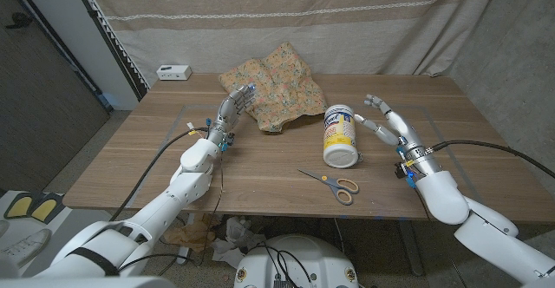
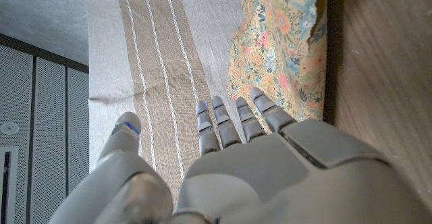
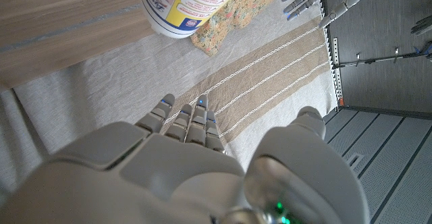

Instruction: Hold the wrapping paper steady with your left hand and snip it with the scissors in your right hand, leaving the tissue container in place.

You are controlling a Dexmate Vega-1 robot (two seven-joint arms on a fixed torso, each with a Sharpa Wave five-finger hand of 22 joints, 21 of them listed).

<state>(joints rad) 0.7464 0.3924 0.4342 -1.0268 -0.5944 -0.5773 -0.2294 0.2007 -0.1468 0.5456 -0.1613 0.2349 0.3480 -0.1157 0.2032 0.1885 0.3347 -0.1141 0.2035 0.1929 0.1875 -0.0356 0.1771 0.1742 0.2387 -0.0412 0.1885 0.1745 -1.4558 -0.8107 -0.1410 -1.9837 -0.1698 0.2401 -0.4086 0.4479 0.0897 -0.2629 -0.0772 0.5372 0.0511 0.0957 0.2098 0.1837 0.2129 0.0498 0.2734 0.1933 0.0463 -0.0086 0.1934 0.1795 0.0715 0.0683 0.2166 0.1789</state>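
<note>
Blue brand lettering on the yellow-labelled tissue container (image 1: 341, 136), too small to read

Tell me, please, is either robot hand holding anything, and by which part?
Nothing is held: left robot hand and right robot hand are open; scissors lie untouched.

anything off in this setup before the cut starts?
One thing: the tissue container lies tipped on its side between the wrapping paper and the scissors. The paper is a crumpled heap, not spread out. The scissors lie untouched on the table; the left hand and right hand hold nothing.
</note>
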